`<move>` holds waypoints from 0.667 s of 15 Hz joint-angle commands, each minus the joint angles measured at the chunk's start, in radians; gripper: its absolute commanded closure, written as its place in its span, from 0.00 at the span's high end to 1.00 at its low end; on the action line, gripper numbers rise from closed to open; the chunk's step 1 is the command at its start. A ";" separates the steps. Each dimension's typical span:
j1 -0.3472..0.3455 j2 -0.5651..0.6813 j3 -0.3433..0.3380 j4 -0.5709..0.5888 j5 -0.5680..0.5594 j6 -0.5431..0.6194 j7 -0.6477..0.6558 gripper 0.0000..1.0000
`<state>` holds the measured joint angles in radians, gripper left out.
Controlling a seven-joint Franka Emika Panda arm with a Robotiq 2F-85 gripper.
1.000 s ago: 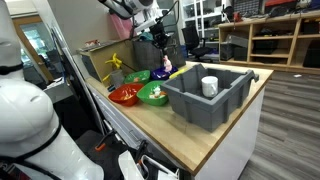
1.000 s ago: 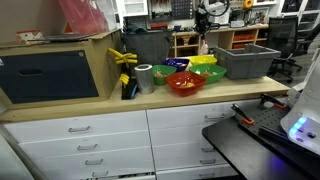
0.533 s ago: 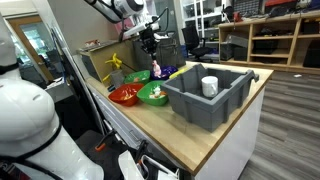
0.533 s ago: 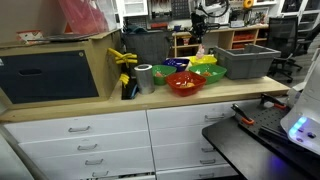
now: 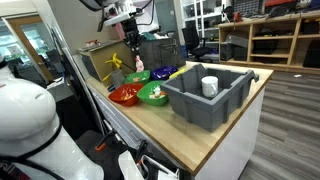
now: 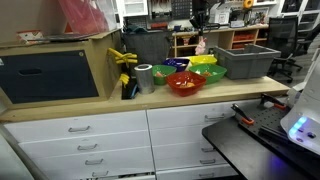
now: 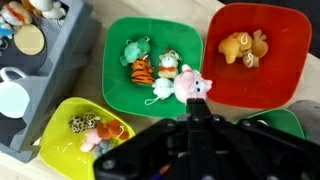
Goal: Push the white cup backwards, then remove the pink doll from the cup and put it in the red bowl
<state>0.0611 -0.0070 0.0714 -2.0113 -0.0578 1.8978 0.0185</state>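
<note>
In an exterior view the gripper hangs high over the row of bowls at the bench's far end, with a small pale thing at its tip, too small there to name. The red bowl lies below it and a little nearer the camera, and the white cup stands well off to one side inside the grey bin. In an exterior view from the front, the gripper is again well above the bench, with the pink doll dangling just under it; the red bowl sits lower down, in front of it. In the wrist view the gripper looks narrowed onto the pink doll, which hangs right at the fingertips over the seam between a green bowl and the red bowl. The white cup is far to the side, empty as far as can be seen. The doll is judged to be out of the cup and lifted; whether the push was done cannot be told. What remains is a short shift over the red bowl and a release.
</note>
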 commanded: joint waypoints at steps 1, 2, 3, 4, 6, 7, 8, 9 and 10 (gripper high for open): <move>0.007 -0.074 0.001 -0.037 0.027 -0.063 -0.071 0.00; 0.008 -0.080 0.000 -0.034 0.026 -0.079 -0.087 0.00; 0.009 -0.086 -0.001 -0.036 0.025 -0.084 -0.104 0.00; 0.010 -0.089 -0.002 -0.036 0.029 -0.091 -0.131 0.00; 0.017 -0.096 0.004 -0.046 0.027 -0.105 -0.163 0.00; 0.037 -0.108 0.026 -0.093 0.029 -0.080 -0.137 0.00; 0.048 -0.108 0.036 -0.101 0.020 -0.082 -0.128 0.00; 0.060 -0.107 0.051 -0.113 0.008 -0.083 -0.114 0.00; 0.074 -0.103 0.068 -0.123 -0.002 -0.086 -0.100 0.00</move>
<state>0.0986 -0.0783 0.1036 -2.0771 -0.0478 1.8152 -0.1107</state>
